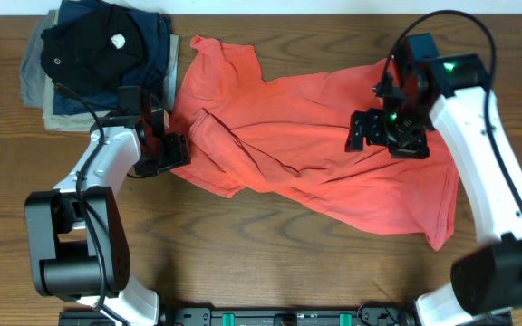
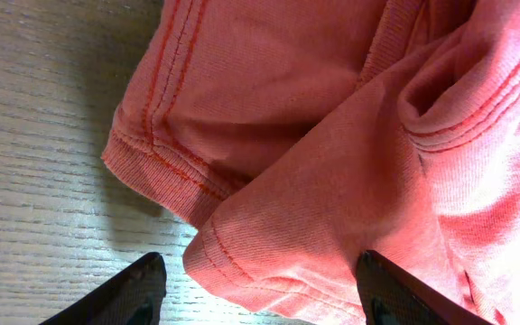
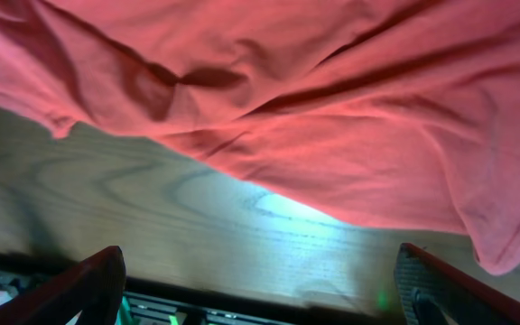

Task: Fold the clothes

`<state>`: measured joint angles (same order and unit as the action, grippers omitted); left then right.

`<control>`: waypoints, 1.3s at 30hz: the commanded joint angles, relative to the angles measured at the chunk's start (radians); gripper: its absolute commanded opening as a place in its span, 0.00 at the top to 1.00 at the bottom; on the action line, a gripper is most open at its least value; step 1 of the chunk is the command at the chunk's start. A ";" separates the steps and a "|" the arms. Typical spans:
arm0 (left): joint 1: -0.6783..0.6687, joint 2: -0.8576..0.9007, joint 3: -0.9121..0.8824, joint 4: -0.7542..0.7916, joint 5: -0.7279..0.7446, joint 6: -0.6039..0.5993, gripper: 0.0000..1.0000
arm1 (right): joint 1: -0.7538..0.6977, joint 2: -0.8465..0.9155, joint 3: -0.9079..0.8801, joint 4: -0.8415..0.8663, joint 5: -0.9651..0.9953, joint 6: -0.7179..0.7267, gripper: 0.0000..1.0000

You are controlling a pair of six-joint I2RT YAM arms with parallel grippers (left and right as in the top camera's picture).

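Left pincer (image 2: 258, 287), jaws apart, straddles shirt (image 2: 332, 162) hem at frame left; right pincer (image 3: 264, 284), likewise apart, hovers centre-right.

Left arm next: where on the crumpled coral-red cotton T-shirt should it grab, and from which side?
Probably the double-stitched hem fold at the coral-red cotton T-shirt's left edge, approached from the bare wooden table on that side. The fabric there is doubled into a thick rounded lip, and the left gripper straddles it, jaws open.
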<state>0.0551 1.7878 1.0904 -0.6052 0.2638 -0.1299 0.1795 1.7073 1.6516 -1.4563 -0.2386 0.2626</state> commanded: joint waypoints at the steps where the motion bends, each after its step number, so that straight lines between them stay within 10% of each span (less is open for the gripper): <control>1: -0.002 0.032 -0.008 -0.003 0.013 0.006 0.32 | 0.016 -0.082 0.000 -0.015 -0.005 0.027 0.07; 8: -0.002 0.084 -0.008 -0.003 0.014 0.006 0.38 | 0.035 -0.227 0.000 -0.029 -0.005 0.029 0.04; 20: -0.002 0.058 -0.005 -0.024 0.013 0.005 0.94 | 0.035 -0.320 -0.001 -0.052 0.016 0.029 0.01; 39: -0.002 -0.495 -0.004 -0.377 0.012 -0.096 0.94 | 0.035 -0.324 -0.159 -0.096 0.366 0.415 0.01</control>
<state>0.0540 1.3445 1.0870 -0.9600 0.2848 -0.2131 0.2062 1.3895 1.5459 -1.5650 0.0715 0.5922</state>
